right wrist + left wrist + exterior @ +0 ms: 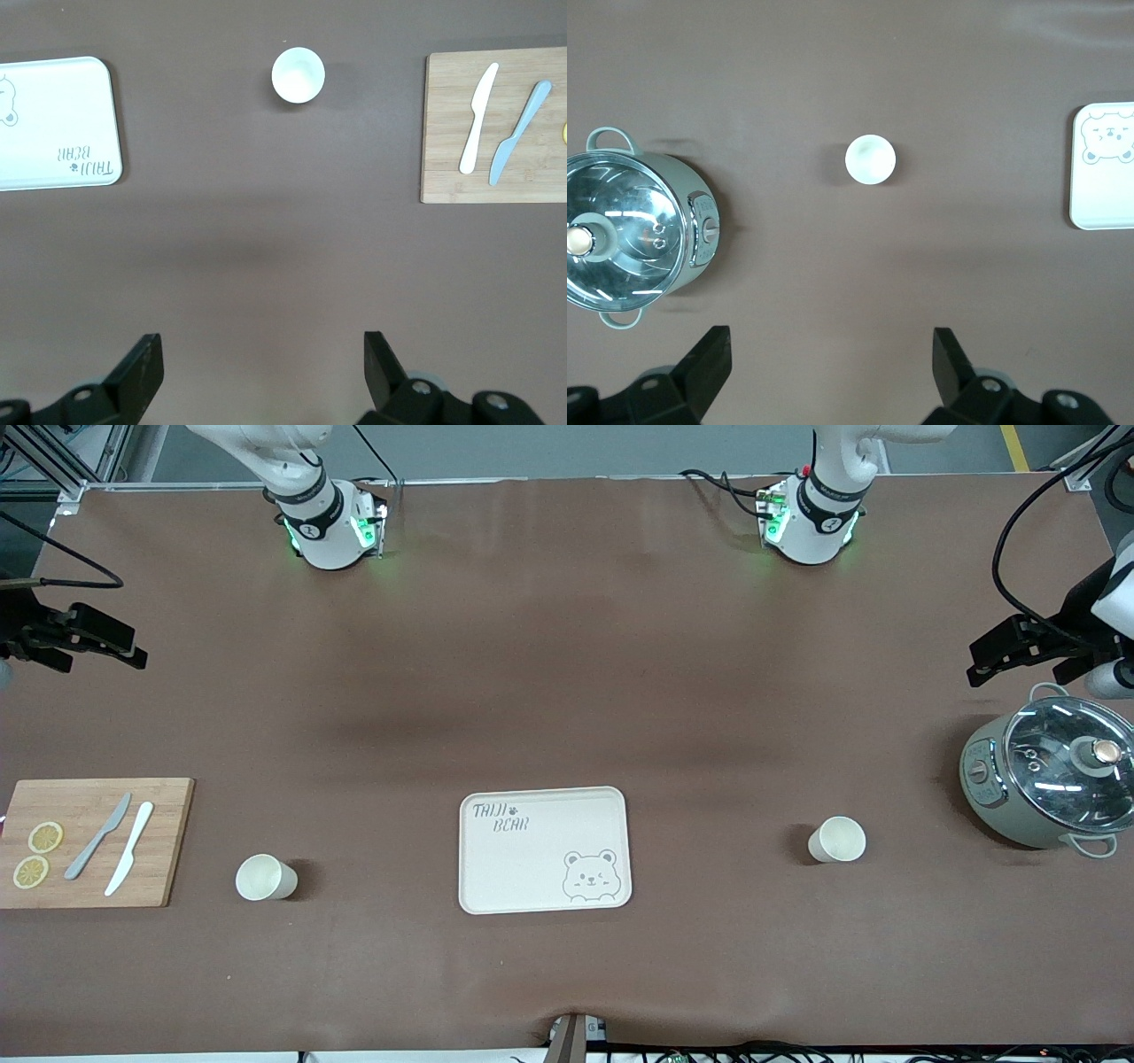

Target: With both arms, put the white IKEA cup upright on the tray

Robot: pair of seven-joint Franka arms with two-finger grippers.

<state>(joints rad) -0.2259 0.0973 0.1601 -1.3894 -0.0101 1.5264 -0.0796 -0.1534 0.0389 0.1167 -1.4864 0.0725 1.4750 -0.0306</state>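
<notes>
I see the tray (543, 850) flat on the brown surface (567, 691), midway between the two arms' ends and low in the front view, nothing on it. "TAIJI BEAR" print and the bear-face outline are readable.

Two white cups are out, both upright with their mouths open upward, both on the surface and well apart from the tray. One cup (837, 839) sits toward the left arm's end, between the tray and the lidded pot (1050, 778). The second cup (264, 877) sits toward the right arm's end, between the tray and the wooden cutting board (93, 841).

On the board: a grey knife (97, 836), a white knife (129, 848) and two lemon slices (37, 854).

Left gripper (831, 359) hangs high at the left arm's end of the surface, near the pot; fingers (709, 354) spread wide apart, holding nothing. Its wrist view looks down on the near cup, pot and a tray corner.

Right gripper (262, 359) hangs high at the right arm's end; fingers (142, 359) also spread wide, holding nothing. Its wrist view shows the second cup, the board and a tray end.

Both arms wait.
</notes>
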